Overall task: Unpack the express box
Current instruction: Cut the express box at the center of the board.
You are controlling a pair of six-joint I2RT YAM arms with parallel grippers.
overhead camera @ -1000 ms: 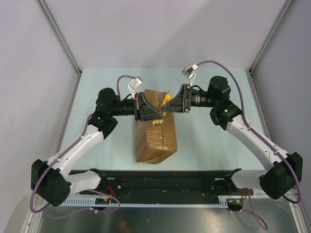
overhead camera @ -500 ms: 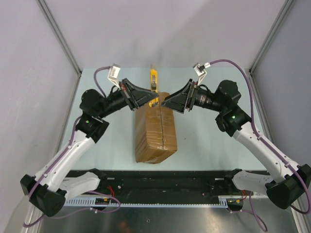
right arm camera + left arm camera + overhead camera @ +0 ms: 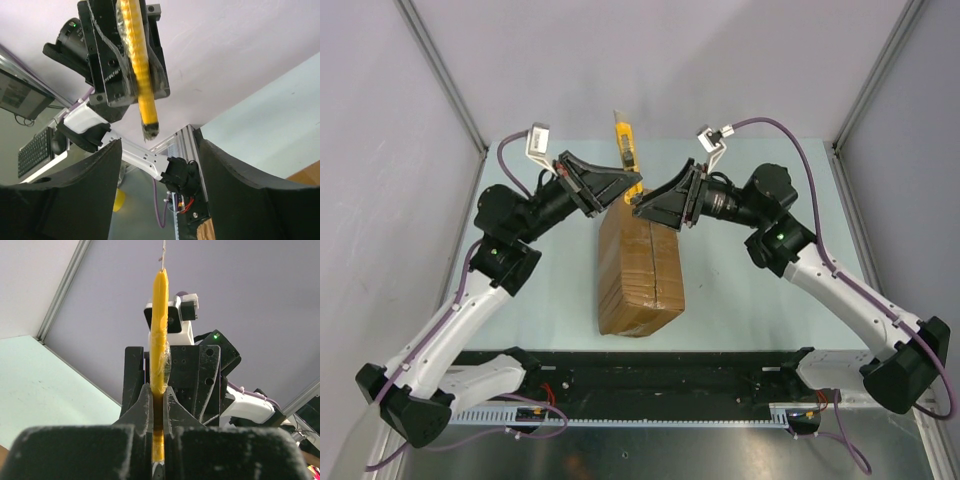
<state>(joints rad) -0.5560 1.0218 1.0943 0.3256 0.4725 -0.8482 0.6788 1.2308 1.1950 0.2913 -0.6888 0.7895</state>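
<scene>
The express box (image 3: 640, 275), a brown taped carton, lies in the middle of the table with a seam running along its top. My left gripper (image 3: 632, 187) is raised over the box's far end and shut on a yellow utility knife (image 3: 625, 145), which points up and away. In the left wrist view the knife (image 3: 160, 330) stands pinched between my fingers (image 3: 142, 405). My right gripper (image 3: 638, 205) is open and empty, facing the left one closely. In the right wrist view the knife (image 3: 137, 65) hangs above my open right gripper (image 3: 157, 165), with a box corner (image 3: 310, 176) at the right edge.
Grey walls and metal frame posts (image 3: 445, 85) enclose the pale green table (image 3: 760, 300). The black base rail (image 3: 650, 370) runs along the near edge.
Both grippers have risen from the box top and tilted upward. The knife has gone from slanting over the box top to pointing up, held in the left gripper.
</scene>
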